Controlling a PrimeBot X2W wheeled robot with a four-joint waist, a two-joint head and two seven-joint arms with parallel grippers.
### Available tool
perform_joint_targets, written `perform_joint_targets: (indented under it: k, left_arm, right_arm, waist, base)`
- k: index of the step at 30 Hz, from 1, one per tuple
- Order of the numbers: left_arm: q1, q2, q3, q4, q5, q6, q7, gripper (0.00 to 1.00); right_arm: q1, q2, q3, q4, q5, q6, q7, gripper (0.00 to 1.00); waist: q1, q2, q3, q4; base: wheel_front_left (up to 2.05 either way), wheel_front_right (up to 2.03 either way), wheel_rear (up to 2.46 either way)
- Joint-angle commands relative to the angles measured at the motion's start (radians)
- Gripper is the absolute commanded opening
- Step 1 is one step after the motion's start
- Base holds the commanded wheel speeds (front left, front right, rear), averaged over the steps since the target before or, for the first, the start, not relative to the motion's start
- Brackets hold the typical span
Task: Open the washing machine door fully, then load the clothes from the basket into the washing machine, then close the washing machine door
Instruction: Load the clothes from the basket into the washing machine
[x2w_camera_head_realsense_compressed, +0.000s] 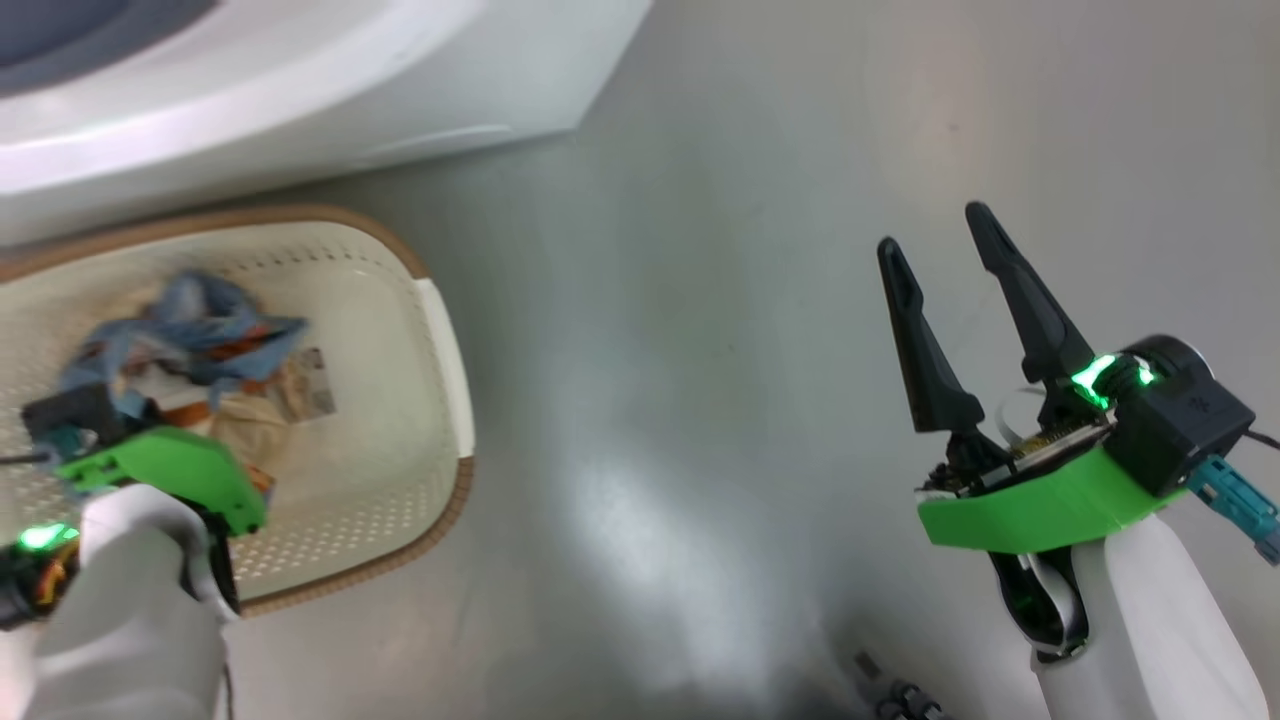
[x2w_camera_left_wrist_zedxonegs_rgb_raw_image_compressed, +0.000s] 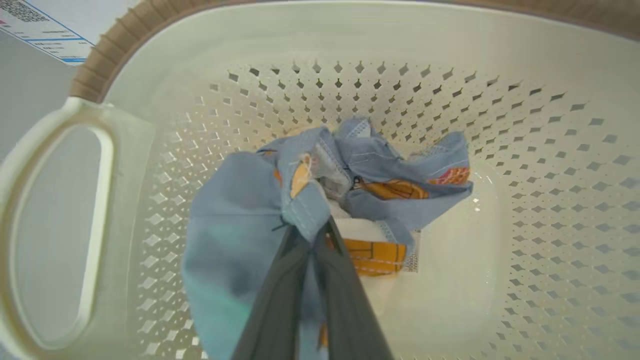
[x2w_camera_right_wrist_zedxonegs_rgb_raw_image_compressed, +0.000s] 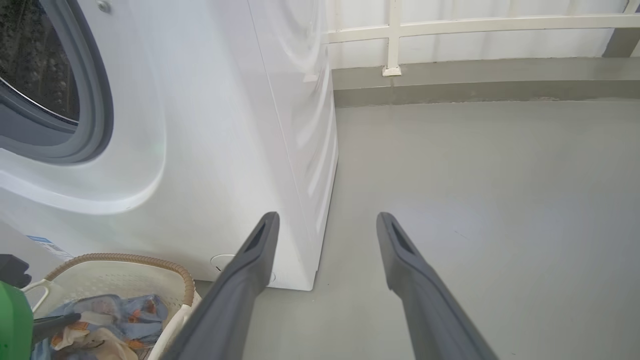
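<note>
Left gripper (x2w_camera_left_wrist_zedxonegs_rgb_raw_image_compressed: 315, 227): pinched tight on 1 blue fold of the clothes (x2w_camera_left_wrist_zedxonegs_rgb_raw_image_compressed: 235, 240), low inside the basket (x2w_camera_left_wrist_zedxonegs_rgb_raw_image_compressed: 525, 150). Thin bite near a hem, so likely to slip free on lifting, or to drag the tangled rest over the rim onto the floor (x2w_camera_head_realsense_compressed: 700, 400). In the basket: just that bundle, over a bottom label (x2w_camera_left_wrist_zedxonegs_rgb_raw_image_compressed: 414, 260). Further out, right gripper (x2w_camera_head_realsense_compressed: 930, 228): spread wide, holding nothing. Beyond, the washing machine (x2w_camera_right_wrist_zedxonegs_rgb_raw_image_compressed: 225, 125), drum (x2w_camera_right_wrist_zedxonegs_rgb_raw_image_compressed: 35, 65) uncovered, just behind the basket.
</note>
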Motion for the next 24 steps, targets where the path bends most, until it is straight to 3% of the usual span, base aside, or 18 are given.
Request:
perform_joint_targets:
  k: [1, 6, 16, 24]
  left_arm:
    - [0.047, 0.024, 0.024, -0.019, -0.013, -0.007, -0.017, 0.0]
    - [0.099, -0.001, 0.04, -0.09, -0.007, -0.003, -0.028, 0.0]
    - [0.293, -0.035, 0.124, -0.399, 0.079, 0.036, -0.029, 0.0]
    - [0.418, -0.059, 0.176, -0.61, 0.157, 0.028, -0.029, 0.0]
  right_arm:
    - [0.046, -0.009, 0.013, -0.019, -0.006, 0.002, -0.007, 1.0]
    - [0.081, -0.023, 0.003, -0.013, -0.019, 0.002, -0.007, 1.0]
    - [0.155, -0.031, -0.012, 0.003, -0.038, 0.002, -0.007, 1.0]
    - [0.205, -0.026, -0.024, 0.019, -0.046, 0.002, -0.007, 1.0]
  waist:
    - [0.0, 0.0, -0.058, 0.047]
    - [0.0, 0.0, -0.123, 0.082]
    - [0.0, 0.0, -0.263, 0.13]
    - [0.0, 0.0, -0.362, 0.152]
  base:
    - [0.0, 0.0, 0.0]
    - [0.0, 0.0, 0.0]
    - [0.0, 0.0, 0.0]
    - [0.0, 0.0, 0.0]
